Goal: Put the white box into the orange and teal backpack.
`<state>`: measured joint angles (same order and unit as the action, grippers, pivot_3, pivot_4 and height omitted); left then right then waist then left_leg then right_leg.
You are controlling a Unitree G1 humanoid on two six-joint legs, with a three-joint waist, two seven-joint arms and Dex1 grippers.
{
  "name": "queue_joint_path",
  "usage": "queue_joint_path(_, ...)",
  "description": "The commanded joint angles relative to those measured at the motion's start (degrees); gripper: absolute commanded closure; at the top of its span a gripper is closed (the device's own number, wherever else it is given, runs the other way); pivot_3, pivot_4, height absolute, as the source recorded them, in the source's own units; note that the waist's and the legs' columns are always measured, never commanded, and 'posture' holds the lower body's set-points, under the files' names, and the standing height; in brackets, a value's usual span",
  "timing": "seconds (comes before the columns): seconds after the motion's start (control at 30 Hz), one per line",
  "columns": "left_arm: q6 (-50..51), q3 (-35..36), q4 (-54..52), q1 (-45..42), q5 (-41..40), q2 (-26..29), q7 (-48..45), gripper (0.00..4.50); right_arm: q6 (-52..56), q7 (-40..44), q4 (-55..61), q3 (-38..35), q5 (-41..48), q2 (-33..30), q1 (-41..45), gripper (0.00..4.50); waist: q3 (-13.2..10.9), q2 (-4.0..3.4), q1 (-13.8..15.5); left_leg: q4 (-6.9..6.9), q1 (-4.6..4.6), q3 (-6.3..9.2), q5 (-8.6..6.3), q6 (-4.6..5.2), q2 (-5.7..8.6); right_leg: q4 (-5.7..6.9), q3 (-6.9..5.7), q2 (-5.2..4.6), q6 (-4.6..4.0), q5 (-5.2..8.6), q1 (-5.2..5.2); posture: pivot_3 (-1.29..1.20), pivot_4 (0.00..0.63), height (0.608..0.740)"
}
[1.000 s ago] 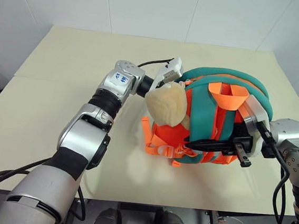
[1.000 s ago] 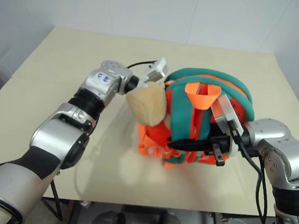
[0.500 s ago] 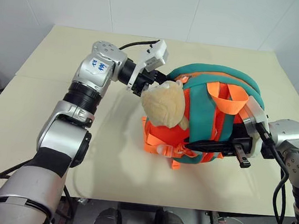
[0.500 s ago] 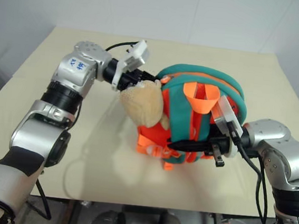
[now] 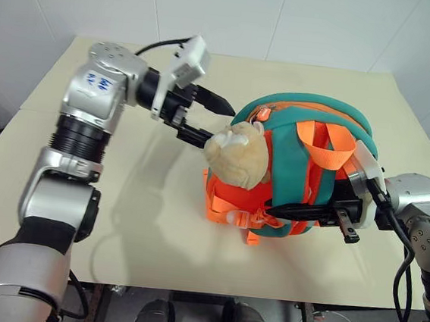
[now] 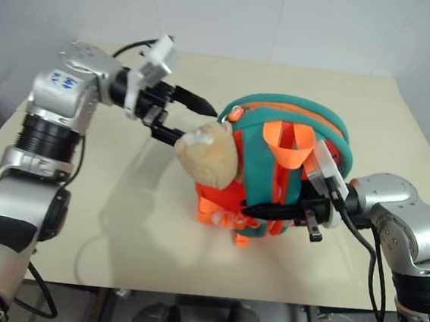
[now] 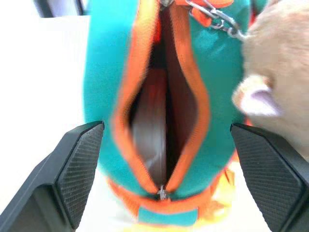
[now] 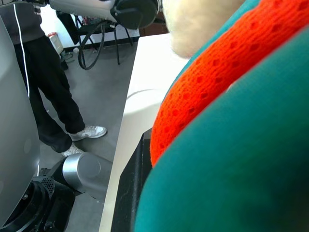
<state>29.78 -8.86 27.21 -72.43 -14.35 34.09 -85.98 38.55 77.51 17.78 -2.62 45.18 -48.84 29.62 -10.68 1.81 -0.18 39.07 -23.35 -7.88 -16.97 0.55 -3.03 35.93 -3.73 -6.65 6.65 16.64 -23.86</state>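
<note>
From my station, the cream table (image 5: 65, 215) carried just the orange and teal backpack (image 5: 297, 142), standing on its base near the middle with its strap side toward me and the beige plush charm (image 5: 238, 154) hanging at its left flank. In the left wrist view the bag's zipper mouth gaped wide, and inside it I could make out a pale flat slab that I took for the white box (image 7: 149, 140), though that view was blurred enough that I would not swear to it; no box lay anywhere on the table. So I judged the insertion itself done, with only letting go of the bag, and perhaps closing the zipper, left. The left gripper (image 5: 208, 118) hung empty just left of the opening, its black fingers spread wide and touching nothing. The right gripper (image 5: 313, 211) was clamped on the backpack's lower right side at the straps, steadying it. As for writing, I saw a small blue mark on the left forearm (image 5: 99, 81), too small to read, and could not find any lettering on the box.
</note>
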Motion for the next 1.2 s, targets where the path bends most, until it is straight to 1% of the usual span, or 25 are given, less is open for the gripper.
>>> queue_joint_path(0.03,1.96,3.03,-1.97,0.42,-2.53,3.4,-2.17,0.02,-1.16,-0.14,1.26,-2.08,0.16,-1.14,-0.18,3.96,0.0,0.0,0.06,0.0,0.0,-0.01,0.0,0.0,0.0,0.0,0.0,0.0,0.0,0.0,0.0,0.0,0.15,0.74)
queue_joint_path(0.17,5.32,6.68,-2.32,1.74,-4.99,5.99,1.0,0.02,-1.24,-0.23,0.82,-2.02,0.07,-1.15,0.1,3.96,0.0,0.0,0.34,0.02,-0.01,0.01,0.0,0.0,0.02,-0.01,-0.02,-0.01,0.0,0.0,0.04,0.0,0.15,0.74)
queue_joint_path(0.23,6.88,8.28,-3.35,2.35,-6.27,6.34,2.19,0.02,-1.32,-0.15,0.59,-2.01,0.06,-1.22,0.2,3.96,0.0,0.0,0.27,0.03,-0.01,0.0,0.0,0.0,0.02,-0.03,-0.02,-0.02,0.0,0.0,0.06,0.0,0.15,0.74)
queue_joint_path(0.27,8.5,9.69,-4.57,2.65,-7.72,5.99,3.18,0.02,-1.36,-0.1,0.43,-1.99,0.02,-1.26,0.29,3.96,0.0,0.0,0.27,0.03,-0.01,0.0,0.0,0.0,0.02,-0.03,-0.02,-0.02,0.0,0.0,0.06,0.0,0.15,0.74)
queue_joint_path(0.37,16.31,14.68,-13.35,5.87,-15.29,2.98,7.77,0.02,-1.53,-0.15,-0.35,-1.7,-0.35,-1.16,1.1,3.96,0.0,0.0,0.24,0.03,-0.01,0.02,0.0,0.0,0.0,-0.03,-0.02,-0.02,0.01,0.0,0.07,0.0,0.15,0.74)
queue_joint_path(0.47,20.03,14.11,-21.76,10.13,-18.36,0.56,11.56,0.02,-1.37,-0.27,-0.69,-1.43,-0.57,-0.92,1.71,3.96,0.0,0.0,0.21,0.03,0.04,0.28,0.0,0.0,0.01,-0.03,0.02,-0.03,0.02,-0.01,0.13,0.0,0.15,0.74)
queue_joint_path(0.57,23.9,16.0,-25.92,11.21,-22.25,-1.68,16.02,0.02,-1.33,-0.27,-0.68,-1.29,-0.69,-0.81,1.82,3.96,0.0,0.0,0.21,0.06,0.06,0.5,0.02,-0.02,0.02,0.02,0.02,0.0,0.03,-0.02,0.16,0.0,0.15,0.74)
queue_joint_path(0.83,31.87,17.93,-33.96,13.84,-30.7,-2.9,24.3,0.02,-1.16,-0.49,-0.26,-1.63,-0.55,-0.8,1.25,3.96,0.0,0.0,0.12,0.05,0.1,0.59,0.05,-0.04,0.02,0.04,0.02,0.01,0.03,-0.02,0.19,0.0,0.15,0.74)
queue_joint_path(1.03,36.77,15.6,-38.49,16.41,-34.17,-1.83,28.04,0.02,-1.18,-0.79,-0.1,-1.8,-0.51,-0.79,0.87,3.96,0.0,0.0,0.16,0.05,0.1,0.61,0.05,-0.05,0.04,0.01,0.02,0.0,0.03,-0.02,0.22,0.0,0.15,0.74)
queue_joint_path(1.1,37.12,14.12,-38.75,16.65,-33.96,-1.82,28.94,0.02,-1.31,-1.05,-0.19,-1.62,-0.63,-0.53,1.02,3.96,0.0,0.0,0.22,0.05,0.1,0.65,0.05,-0.05,0.05,0.01,0.01,0.0,0.03,-0.02,0.24,0.0,0.15,0.74)
queue_joint_path(1.2,37.2,10.1,-39.76,17.34,-32.42,-0.25,29.01,0.02,-1.4,-1.34,-0.22,-1.44,-0.69,-0.33,1.18,3.96,0.0,-0.01,0.17,0.05,0.1,0.68,0.06,-0.06,0.09,0.01,0.01,0.0,0.03,-0.02,0.26,0.0,0.15,0.74)
